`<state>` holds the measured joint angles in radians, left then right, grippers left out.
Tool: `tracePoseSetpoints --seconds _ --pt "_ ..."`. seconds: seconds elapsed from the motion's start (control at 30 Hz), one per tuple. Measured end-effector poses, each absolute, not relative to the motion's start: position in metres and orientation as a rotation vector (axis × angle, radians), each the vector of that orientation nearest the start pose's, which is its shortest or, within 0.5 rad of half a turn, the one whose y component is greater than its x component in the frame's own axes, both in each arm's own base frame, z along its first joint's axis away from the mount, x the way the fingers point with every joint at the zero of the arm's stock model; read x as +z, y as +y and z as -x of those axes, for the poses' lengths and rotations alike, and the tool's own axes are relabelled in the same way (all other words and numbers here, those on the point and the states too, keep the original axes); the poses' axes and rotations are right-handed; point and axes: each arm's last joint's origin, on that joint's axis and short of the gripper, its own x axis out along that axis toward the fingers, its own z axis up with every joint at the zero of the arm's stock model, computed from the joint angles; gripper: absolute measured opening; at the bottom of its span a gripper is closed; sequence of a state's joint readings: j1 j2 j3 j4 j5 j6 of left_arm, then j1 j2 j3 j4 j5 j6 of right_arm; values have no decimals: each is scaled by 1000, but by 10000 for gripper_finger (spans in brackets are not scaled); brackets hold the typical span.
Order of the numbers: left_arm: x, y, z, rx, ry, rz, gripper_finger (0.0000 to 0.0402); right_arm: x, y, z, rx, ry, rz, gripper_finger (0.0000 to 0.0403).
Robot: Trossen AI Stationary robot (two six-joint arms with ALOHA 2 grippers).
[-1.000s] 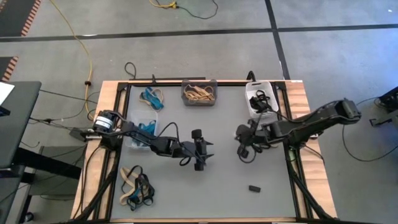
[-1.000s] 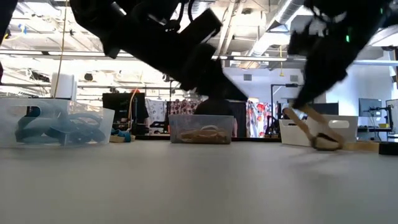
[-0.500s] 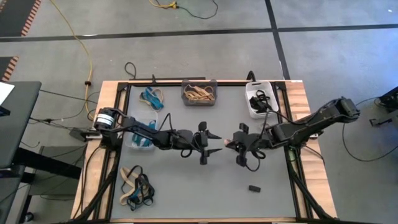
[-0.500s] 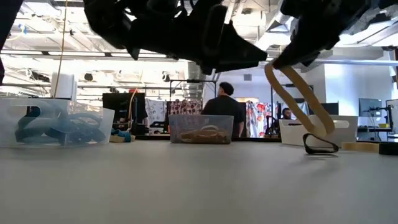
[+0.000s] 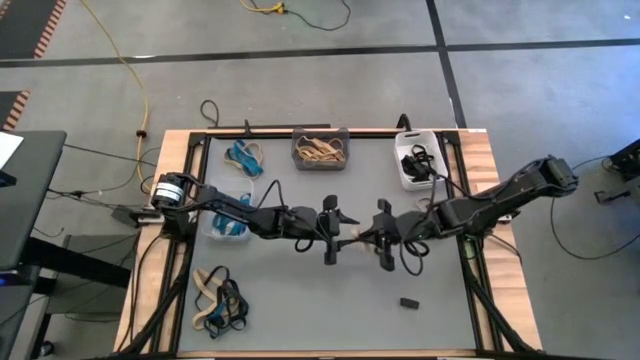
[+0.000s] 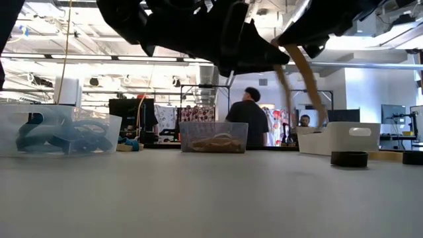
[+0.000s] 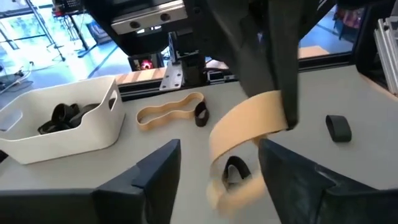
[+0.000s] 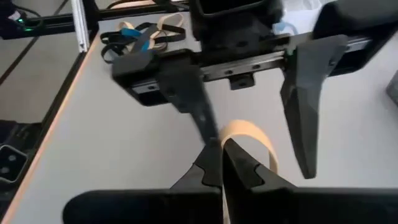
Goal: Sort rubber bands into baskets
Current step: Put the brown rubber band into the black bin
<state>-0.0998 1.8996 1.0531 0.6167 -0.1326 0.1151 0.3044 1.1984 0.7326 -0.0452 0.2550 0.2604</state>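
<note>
My right gripper (image 5: pixel 377 236) is shut on a wide tan rubber band (image 7: pixel 245 124) and holds it up over the middle of the table. My left gripper (image 5: pixel 337 228) faces it from the left, open. Its two fingers (image 7: pixel 155 180) stand on either side of the hanging loop, and I cannot tell whether they touch it. Three baskets are on the table: a clear one (image 5: pixel 212 212) with blue bands, a dark grey one (image 5: pixel 321 161) with tan bands, and a white one (image 5: pixel 403 176) with black bands. My right gripper pinches the tan band's upper end (image 8: pixel 231 132) between its two fingertips. The fingers come from the table's right, slanting a little downward. The band hangs below them as a loose loop (image 6: pixel 310 92), clear of the table.
Loose bands lie on the table toward the right: a tan one (image 7: pixel 169 111) and black ones (image 7: pixel 233 169). A black band (image 5: pixel 408 302) lies near the front right. A mixed pile (image 5: pixel 220 300) lies at the near left and blue bands (image 5: pixel 245 157) at the far left.
My right gripper has risen and gone toward the table's left, tipping nearer to level. The tan band's lower end has come off the table, and a black band stayed down. My left gripper has risen and gone right until its fingers flank the band.
</note>
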Motion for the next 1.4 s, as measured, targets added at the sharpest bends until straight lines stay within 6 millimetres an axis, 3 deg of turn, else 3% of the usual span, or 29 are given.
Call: tracePoseSetpoints --seconds 0.1,0.27,0.33,0.67,0.77,0.9,1.1,1.27,1.4 --pt "188 -37 -405 21 232 -158 160 246 71 -243 -6 491 -112 21" --pt "190 -33 -406 8 210 -205 33 247 75 -243 11 481 -112 38" --pt "192 -32 -406 -25 184 -205 11 248 76 -243 16 473 -113 41" --pt "188 -20 -406 13 232 -288 0 242 74 -240 -58 530 -148 57" --pt "189 -11 -406 29 263 -303 0 237 73 -236 -123 575 -127 95" --pt "195 0 -409 72 366 -368 0 235 74 -233 -186 582 -101 180" --pt "221 26 -411 199 529 -510 0 235 77 -230 -230 575 -75 285" --pt "253 63 -412 321 629 -558 0 230 83 -229 -220 596 -82 301" --pt "279 100 -407 396 691 -539 0 215 90 -228 -227 639 -60 301"
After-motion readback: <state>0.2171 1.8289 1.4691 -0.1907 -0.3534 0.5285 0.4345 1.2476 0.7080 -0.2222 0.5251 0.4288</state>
